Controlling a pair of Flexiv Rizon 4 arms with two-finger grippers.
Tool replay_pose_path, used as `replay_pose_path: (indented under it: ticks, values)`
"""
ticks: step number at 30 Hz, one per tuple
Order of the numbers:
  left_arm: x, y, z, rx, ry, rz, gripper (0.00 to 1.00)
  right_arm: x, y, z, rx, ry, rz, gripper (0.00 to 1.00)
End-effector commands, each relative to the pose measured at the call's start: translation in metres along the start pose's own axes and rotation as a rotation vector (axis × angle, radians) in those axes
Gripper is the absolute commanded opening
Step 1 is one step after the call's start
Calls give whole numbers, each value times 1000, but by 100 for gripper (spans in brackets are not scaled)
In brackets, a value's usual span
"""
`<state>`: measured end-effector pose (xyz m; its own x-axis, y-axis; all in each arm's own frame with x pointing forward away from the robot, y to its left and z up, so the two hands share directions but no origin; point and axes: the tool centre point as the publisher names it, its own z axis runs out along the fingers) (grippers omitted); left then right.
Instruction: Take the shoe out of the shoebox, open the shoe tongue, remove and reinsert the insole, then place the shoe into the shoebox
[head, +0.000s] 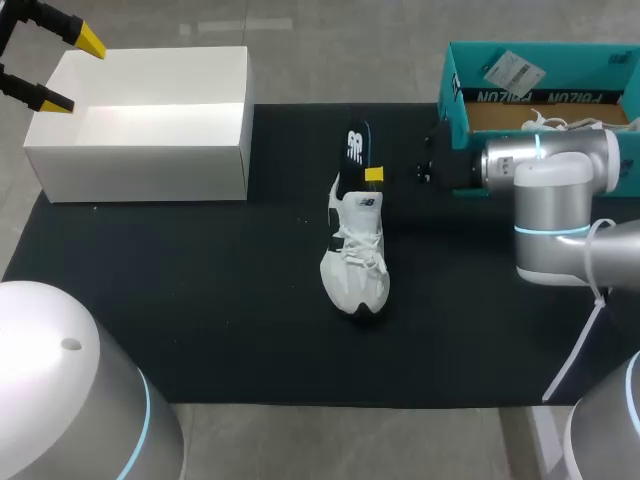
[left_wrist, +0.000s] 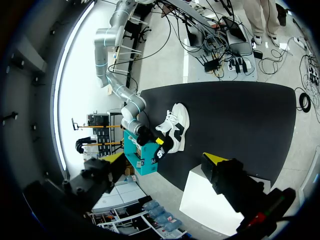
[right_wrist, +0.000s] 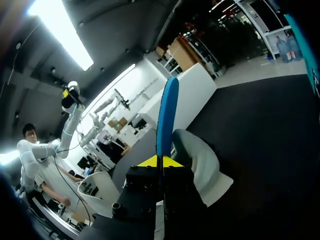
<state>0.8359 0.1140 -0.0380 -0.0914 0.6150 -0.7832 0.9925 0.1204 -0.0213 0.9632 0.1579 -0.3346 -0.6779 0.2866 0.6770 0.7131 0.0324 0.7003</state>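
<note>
Head view shows the white, laced shoe (head: 355, 255) lying mid-table, toe toward 6 o'clock, with the black, blue-edged insole (head: 356, 148) at its heel end toward 12. The right gripper (head: 373, 176) is clamped on the insole, which looks thin, light and floppy; an edge pinch suits it. The left gripper (head: 60, 72) hovers at 10 o'clock, fingers apart.

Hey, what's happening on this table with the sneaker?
The right gripper is pinched shut on a dark insole that sticks out of the white shoe. The shoe lies on the black mat in the middle of the table. Whether the insole is coming out or going back in, I cannot tell. The left gripper hangs open above the white box, holding nothing. The teal shoebox sits open at the far right, and the shoe is not yet in it.
</note>
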Motion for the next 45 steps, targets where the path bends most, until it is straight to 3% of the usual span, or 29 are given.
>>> replay_pose_path:
  ticks: [1, 11, 15, 16, 17, 18, 20, 26, 32, 34, 45]
  values:
    - [-1, 2, -1, 4, 4, 0, 100, 2, -8, 3, 16, 2, 17, 0]
    - [-1, 2, -1, 4, 4, 0, 100, 13, -45, 9, 86, 24, 93, 0]
    - [-1, 2, -1, 4, 4, 0, 100, 14, -48, 10, 84, 35, 97, 0]
    - [-1, 2, -1, 4, 4, 0, 100, 14, -45, 10, 80, 36, 91, 3]
    - [-1, 2, -1, 4, 4, 0, 100, 14, -42, 9, 75, 34, 84, 25]
    - [-1, 2, -1, 4, 4, 0, 100, 13, -38, 9, 73, 31, 76, 31]
    - [-1, 2, -1, 4, 4, 0, 100, 11, -31, 8, 68, 24, 63, 32]
    - [-1, 2, -1, 4, 4, 0, 100, 4, -8, 5, 53, 14, 16, 28]
    - [-1, 2, -1, 4, 4, 0, 100, 1, 3, 6, 48, 11, -3, 16]
    - [-1, 2, -1, 4, 4, 0, 100, -1, 2, 7, 47, 8, 0, 0]
    - [-1, 2, -1, 4, 4, 0, 100, 9, -29, 8, 65, 7, 59, 0]
